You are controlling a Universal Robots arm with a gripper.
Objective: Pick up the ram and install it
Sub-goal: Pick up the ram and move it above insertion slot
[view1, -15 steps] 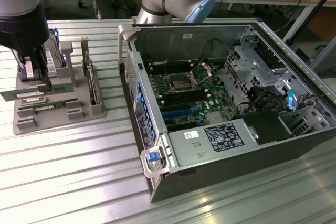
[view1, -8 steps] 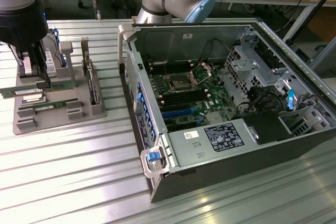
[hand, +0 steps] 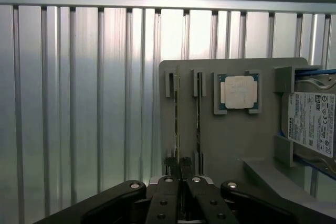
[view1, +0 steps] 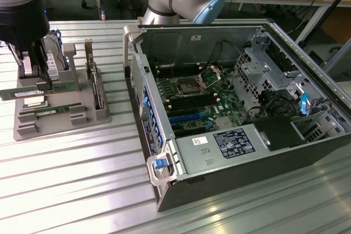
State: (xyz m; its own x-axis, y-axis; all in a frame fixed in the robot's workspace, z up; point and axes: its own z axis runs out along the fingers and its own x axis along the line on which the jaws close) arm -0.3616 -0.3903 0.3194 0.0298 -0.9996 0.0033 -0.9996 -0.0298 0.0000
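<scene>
Ram (view1: pixel 22 92) pinched between closed pincer (hand: pixel 184 181) tips, over tray (view1: pixel 60 118).

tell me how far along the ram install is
Early. Done: the gripper is shut on the ram over the grey holder. In hand: that stick, lifted out. Left: the move and install; it is not yet in the computer case, whose motherboard slots look unfilled.
</scene>
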